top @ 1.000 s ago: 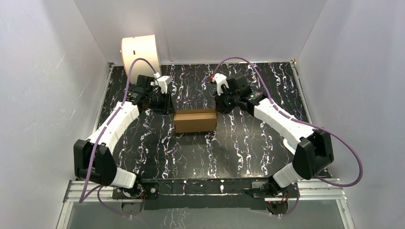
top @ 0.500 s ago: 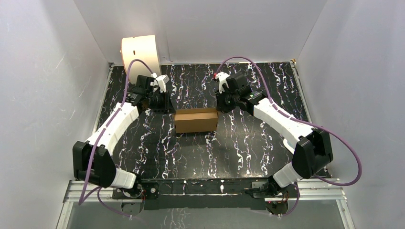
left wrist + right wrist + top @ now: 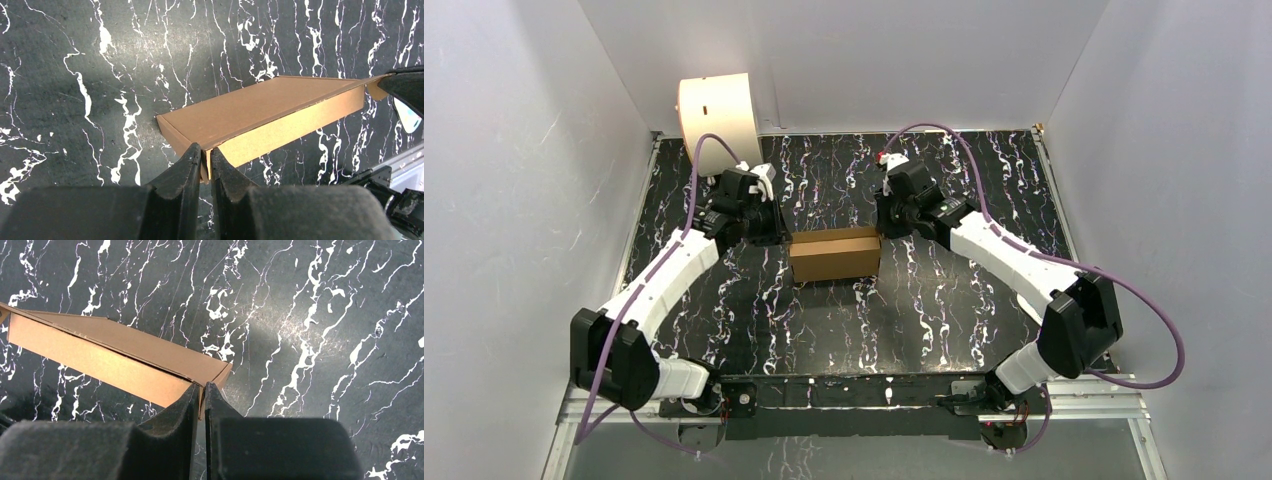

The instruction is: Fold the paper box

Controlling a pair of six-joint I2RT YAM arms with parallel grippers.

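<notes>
Looking shallow and plain brown, the paper box seems still open.

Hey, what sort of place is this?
Probably a lab robot test cell: plain white walls enclose a black marbled table, the left arm and right arm are bolted to an aluminium rail, and a paper box lies between them.

Robot lab test cell. The bench, covered in black marble-print sheet, stood boxed by plain white walls on three sides (a booth, in effect). Left arm and right arm were bolted by an aluminium rail; purple cable looped loose.
</notes>
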